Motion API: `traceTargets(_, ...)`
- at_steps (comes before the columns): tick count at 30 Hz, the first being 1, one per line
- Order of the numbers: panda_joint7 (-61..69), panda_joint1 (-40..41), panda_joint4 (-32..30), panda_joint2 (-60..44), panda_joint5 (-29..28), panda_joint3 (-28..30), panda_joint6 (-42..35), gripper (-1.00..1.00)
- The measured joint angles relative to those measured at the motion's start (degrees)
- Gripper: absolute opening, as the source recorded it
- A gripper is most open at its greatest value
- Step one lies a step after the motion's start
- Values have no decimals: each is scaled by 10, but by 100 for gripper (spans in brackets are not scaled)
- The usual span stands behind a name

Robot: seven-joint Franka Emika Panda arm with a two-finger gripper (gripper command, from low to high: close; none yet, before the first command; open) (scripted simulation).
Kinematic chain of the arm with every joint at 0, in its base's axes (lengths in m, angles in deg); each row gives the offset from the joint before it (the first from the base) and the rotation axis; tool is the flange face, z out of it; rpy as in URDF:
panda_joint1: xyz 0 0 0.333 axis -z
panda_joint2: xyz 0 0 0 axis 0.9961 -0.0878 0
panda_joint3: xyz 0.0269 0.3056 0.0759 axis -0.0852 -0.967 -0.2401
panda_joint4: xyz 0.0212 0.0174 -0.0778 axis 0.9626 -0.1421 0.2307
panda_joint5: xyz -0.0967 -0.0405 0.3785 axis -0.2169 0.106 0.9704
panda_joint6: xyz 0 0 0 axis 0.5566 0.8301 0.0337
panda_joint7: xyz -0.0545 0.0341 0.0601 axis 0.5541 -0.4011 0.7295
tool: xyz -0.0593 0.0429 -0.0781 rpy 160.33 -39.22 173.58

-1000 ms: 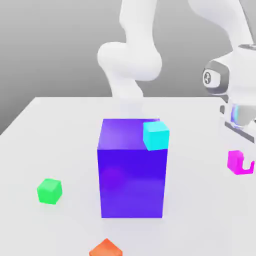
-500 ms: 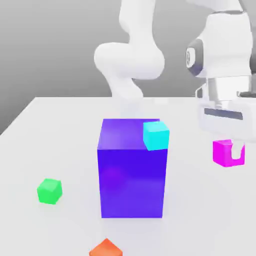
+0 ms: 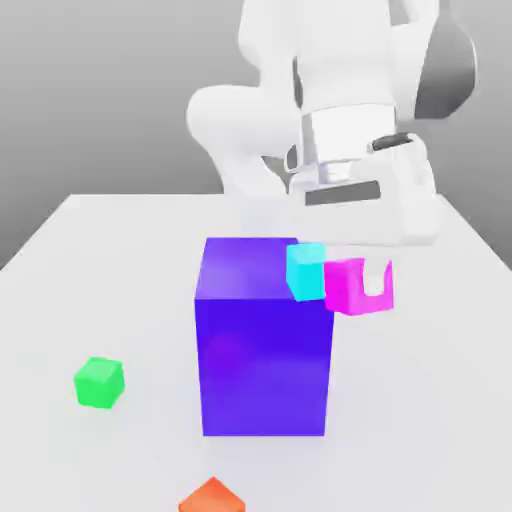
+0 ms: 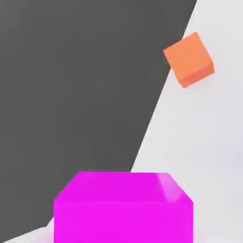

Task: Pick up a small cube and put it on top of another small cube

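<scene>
At the right of the scene, seen from the exterior view, a small magenta cube [image 3: 345, 287] is held clamped in the pincer [image 3: 373, 280] of a white robot arm, raised off the pale surface [image 3: 420, 400]. In that view its near-left edge meets the outline of a cyan cube [image 3: 305, 272], which is seen at the upper right corner of a tall purple block [image 3: 265, 365]; whether the two cubes touch cannot be told. On the surface at the left sits a small green cube [image 3: 98, 383], the apparent target. An orange cube [image 3: 212, 497] is seen at the near edge.

The step in hand is judged to be the carry to the green cube. It is best done with the magenta cube kept level and lifted well clear of the cyan cube and the block, since either could be knocked. Lowering should be left until the two cubes are centred and their sides lined up.
</scene>
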State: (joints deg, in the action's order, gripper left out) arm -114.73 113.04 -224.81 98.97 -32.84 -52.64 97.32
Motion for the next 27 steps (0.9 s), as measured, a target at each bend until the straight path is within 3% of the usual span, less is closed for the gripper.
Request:
traceTargets(15, 313, 90, -32, -72, -103, 149, -12, -100)
traceTargets(27, 535, 184, -61, -136, -226, 249, -11, -100)
